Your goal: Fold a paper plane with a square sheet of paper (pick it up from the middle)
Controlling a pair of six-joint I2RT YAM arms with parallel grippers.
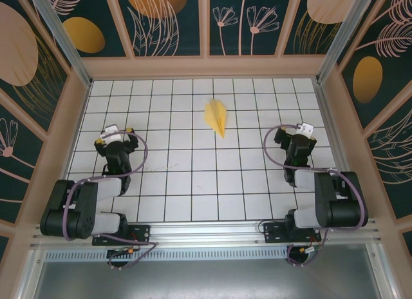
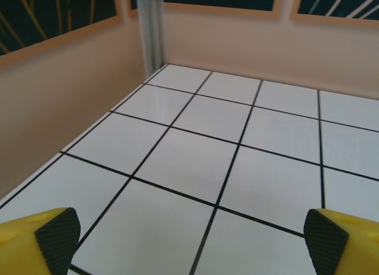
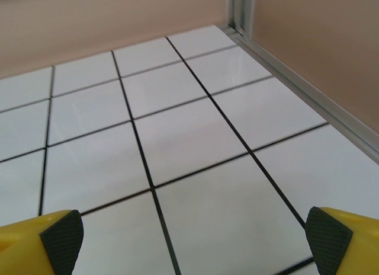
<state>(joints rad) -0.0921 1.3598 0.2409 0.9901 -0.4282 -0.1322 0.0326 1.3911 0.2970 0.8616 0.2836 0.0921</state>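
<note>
Top external: paper plane [image 1: 217, 117] lies on table [image 1: 174, 196]; left pincer [image 1: 116, 136] and right pincer [image 1: 296, 135] gape empty.

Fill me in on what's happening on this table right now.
Nothing is being handled at this moment. A folded yellow paper plane lies flat on the gridded table, in the far middle, its point toward the arms. The left gripper and the right gripper are on either side, nearer the arms' bases, both open and empty, well apart from the plane. The fold looks done.
</note>
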